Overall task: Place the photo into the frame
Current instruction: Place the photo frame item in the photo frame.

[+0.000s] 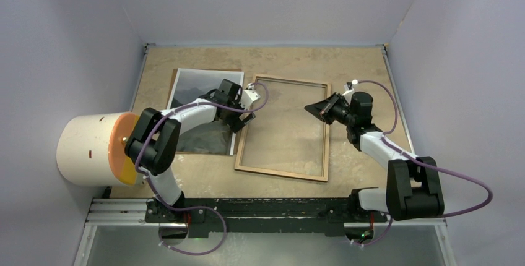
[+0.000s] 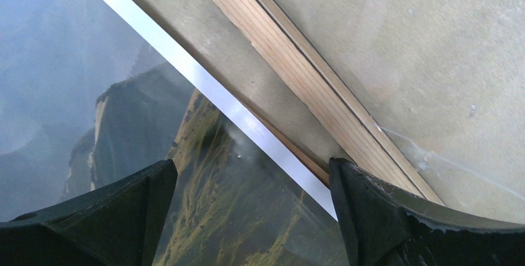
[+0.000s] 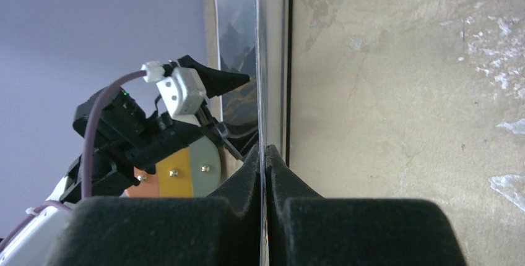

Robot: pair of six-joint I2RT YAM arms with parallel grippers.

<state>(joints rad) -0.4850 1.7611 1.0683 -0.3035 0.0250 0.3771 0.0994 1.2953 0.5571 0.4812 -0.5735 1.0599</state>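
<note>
On the tan table (image 1: pixel 359 68), left claw (image 2: pixel 251 170) gapes over the photo (image 1: pixel 189 90) (on brown board (image 1: pixel 216 70)); right claw (image 3: pixel 265 150) is shut above the frame (image 1: pixel 282 173).

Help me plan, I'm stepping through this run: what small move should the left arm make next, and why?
Probably lower the left gripper and close it on the photo at its white edge nearest the frame. The open fingers straddle that edge, the photo lies beside the frame, not in it, and the right gripper is shut above the frame.
</note>
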